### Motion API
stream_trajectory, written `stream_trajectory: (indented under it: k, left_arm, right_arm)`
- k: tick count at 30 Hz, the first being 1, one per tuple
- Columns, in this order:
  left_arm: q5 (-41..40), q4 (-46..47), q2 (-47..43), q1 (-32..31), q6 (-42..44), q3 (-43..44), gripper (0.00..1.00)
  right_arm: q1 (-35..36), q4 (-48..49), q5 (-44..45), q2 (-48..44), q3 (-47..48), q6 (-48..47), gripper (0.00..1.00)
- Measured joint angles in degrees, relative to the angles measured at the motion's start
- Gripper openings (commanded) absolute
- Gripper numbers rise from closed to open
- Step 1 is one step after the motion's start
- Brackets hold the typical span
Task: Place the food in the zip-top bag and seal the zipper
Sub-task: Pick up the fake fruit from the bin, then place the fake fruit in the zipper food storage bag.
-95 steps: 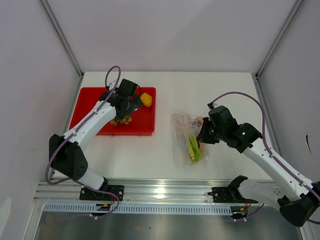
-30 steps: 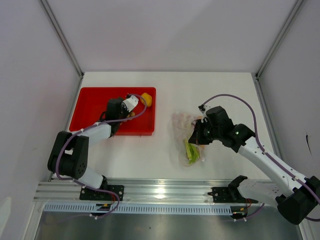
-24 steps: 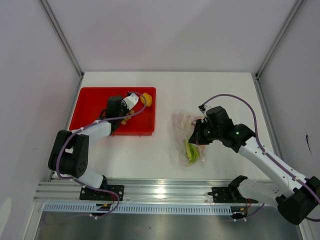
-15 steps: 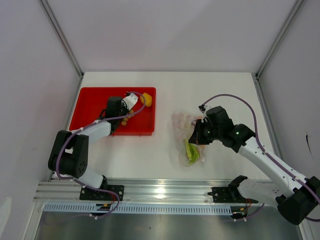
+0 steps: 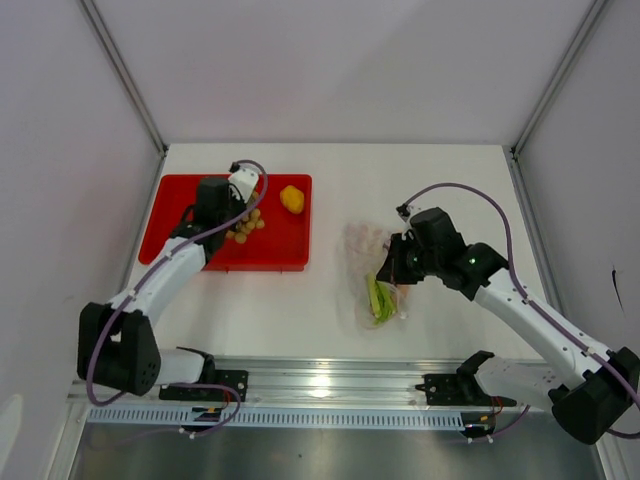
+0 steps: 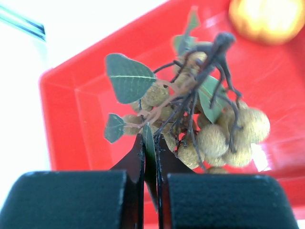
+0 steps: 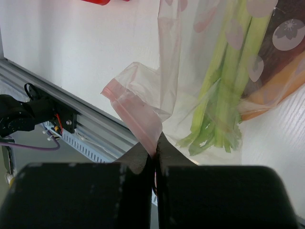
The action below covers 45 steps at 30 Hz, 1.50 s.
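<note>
The left end effector (image 6: 148, 143) is clenched on a leaf and stem of the bunch of berries (image 6: 214, 138), which hangs beyond its fingertips over the red tray (image 6: 71, 119); the yellow fruit (image 5: 291, 198) lies in that tray; the right end effector (image 7: 155, 150) pinches the zipper (image 7: 138, 117) of the zip-top bag (image 7: 190, 57) on the worktop (image 5: 330, 300); inside, the green stalks (image 7: 224, 95) lie lengthwise, far to near.

Lab test cell: white panel walls (image 5: 350, 70), alu rail (image 5: 320, 380) w/ arm bases (image 5: 455, 385).
</note>
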Motion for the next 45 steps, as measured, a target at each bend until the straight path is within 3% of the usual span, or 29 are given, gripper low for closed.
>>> stream_trajectory:
  k: [10,17,23,36,45]
  left_arm:
    - [8.66,-12.92,-17.05,0.13,-10.56,8.41,0.01]
    - [26.62,-15.67,-27.82,0.17,-21.84,7.08,0.01]
    - [43.36,-15.04,-33.38,-1.62,-34.62,-0.2,0.01]
    - [60.5,-9.57,-32.57,-20.7,-57.09,-7.45,0.01]
    - [67.67,-0.44,-20.7,-30.69,-68.89,-8.26,0.01]
  right_arm:
    - [-0.92,-0.7,0.87,3.58,3.72,-0.26,0.0]
    - [-1.4,-1.16,0.87,6.05,6.58,-0.48,0.0]
    - [-1.75,-1.64,0.87,7.17,9.03,-0.7,0.0]
    - [-2.27,-1.09,0.83,8.83,11.13,-1.18,0.0]
    - [-2.27,1.66,0.22,6.16,10.14,-3.58,0.0]
